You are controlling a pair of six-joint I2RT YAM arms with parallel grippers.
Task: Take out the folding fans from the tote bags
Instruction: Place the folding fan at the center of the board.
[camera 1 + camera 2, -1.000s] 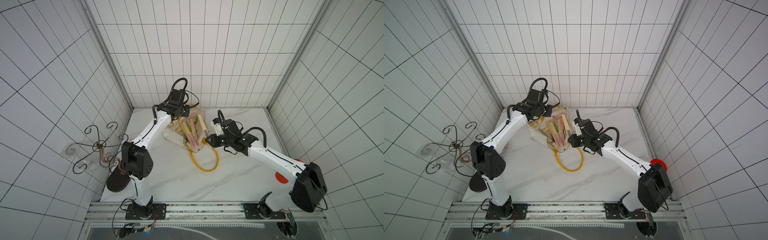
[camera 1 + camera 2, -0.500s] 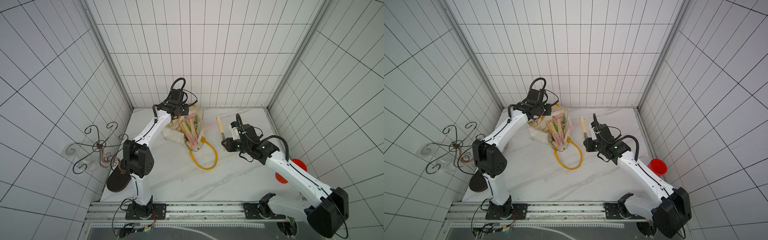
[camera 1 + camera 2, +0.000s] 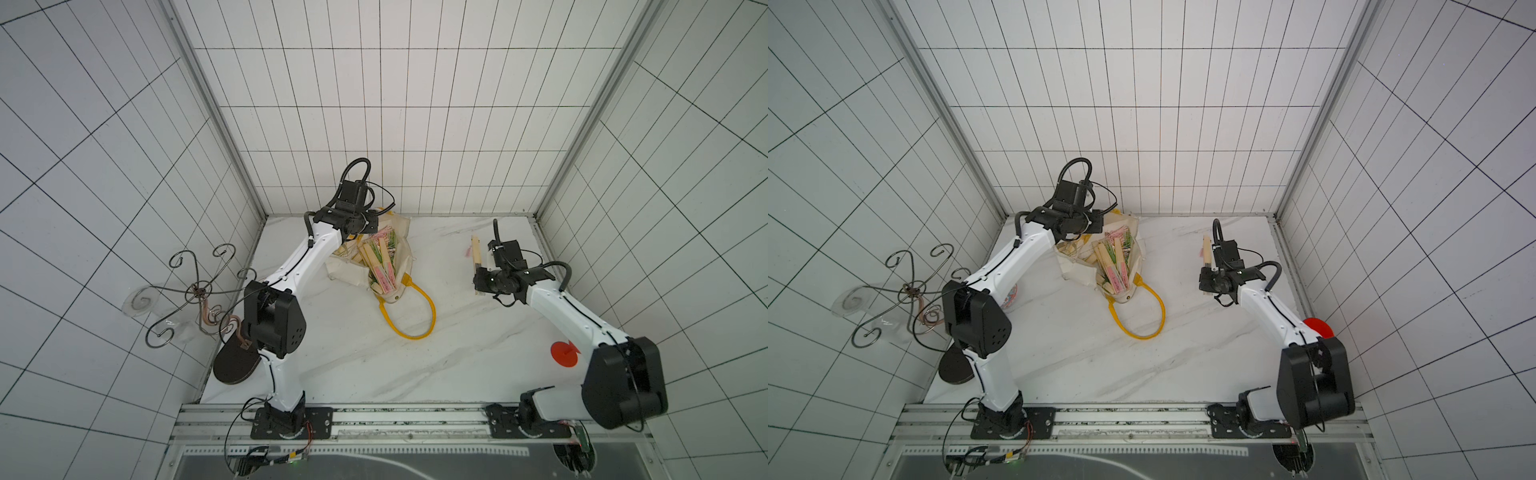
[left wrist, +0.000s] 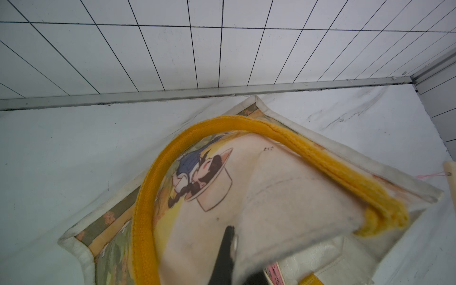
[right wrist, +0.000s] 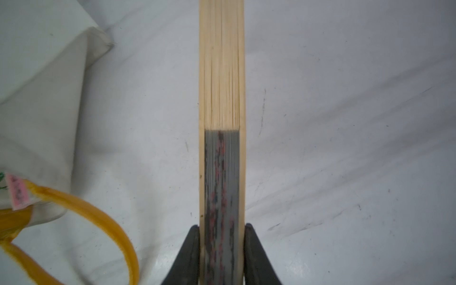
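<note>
The cream tote bag (image 3: 399, 253) lies open at the back of the marble table, with several folding fans (image 3: 380, 259) packed in its mouth, seen in both top views (image 3: 1113, 259). My left gripper (image 4: 234, 246) is shut on the bag's canvas rim and holds it lifted at the far side (image 3: 372, 226). One fan (image 5: 222, 98), pale bamboo with grey, red-flecked folds, is clamped between my right gripper's (image 5: 222, 237) fingers. It hangs above bare table to the right of the bag (image 3: 476, 253), with the gripper (image 3: 478, 280) near its nearer end.
One yellow handle (image 3: 411, 311) loops onto the table in front of the bag; the other (image 4: 148, 197) arches over its printed side. A wrought-iron stand (image 3: 195, 291) with a dark round base (image 3: 235, 365) stands at the left edge. A red disc (image 3: 564, 353) lies at the right.
My right arm has drawn a fan out of the bag's mouth and carried it to the right side of the table. The left gripper has kept its hold on the bag rim.
</note>
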